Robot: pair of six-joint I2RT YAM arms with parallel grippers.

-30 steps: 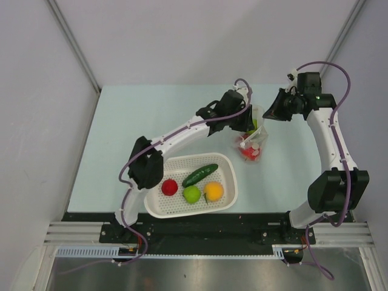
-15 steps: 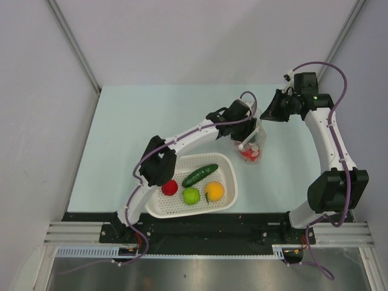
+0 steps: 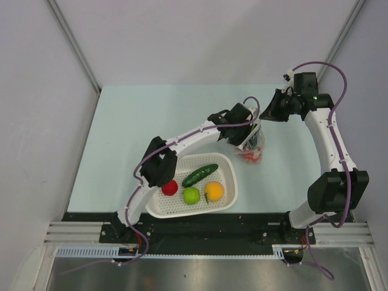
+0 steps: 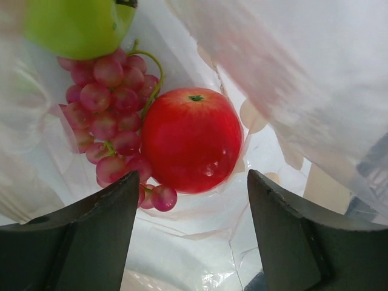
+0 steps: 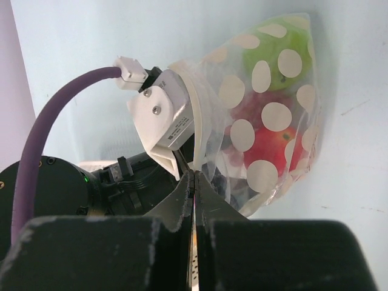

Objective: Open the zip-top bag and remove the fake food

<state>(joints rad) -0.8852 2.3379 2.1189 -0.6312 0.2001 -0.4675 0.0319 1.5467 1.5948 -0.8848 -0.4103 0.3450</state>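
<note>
- Pulling fake food out of the zip-top bag (image 5: 267,115) is the step in hand, I'm judging: the mouth is gaping, four pieces are sitting in the basket (image 3: 229,162), and three are waiting inside.
- Next move is looking like easing the left gripper (image 4: 193,182) deeper and closing on the red apple (image 4: 191,139). It needs a centred grip on a slick sphere, without bunching film between the pads.
- Table (image 3: 121,133): pale blue-green, flat and matte, carrying everything.
- The basket is sitting near the front edge. It's white perforated plastic, a rounded rectangle, holding a dark cucumber (image 3: 200,174), a red fruit (image 3: 170,187), a green fruit (image 3: 191,194) and an orange fruit (image 3: 213,191).
- The bag is lying just beyond the basket's far right corner, between both grippers. It's thin floppy film, clear with white dots, and creasing.
- Right gripper (image 5: 193,176): jaws are pressing fully together and seem to be pinching the bag's mouth edge, propping it open.
- Left gripper: jaws are standing wide apart inside the mouth, flanking the red apple and gripping nothing.
- Red apple: glossy, smooth, round, touching the grape bunch (image 4: 109,115).
- Green apple (image 4: 79,24): shiny, sitting past the grapes.
- Grape bunch: knobbly pink beads on a green stem, so it's likely snagging.
</note>
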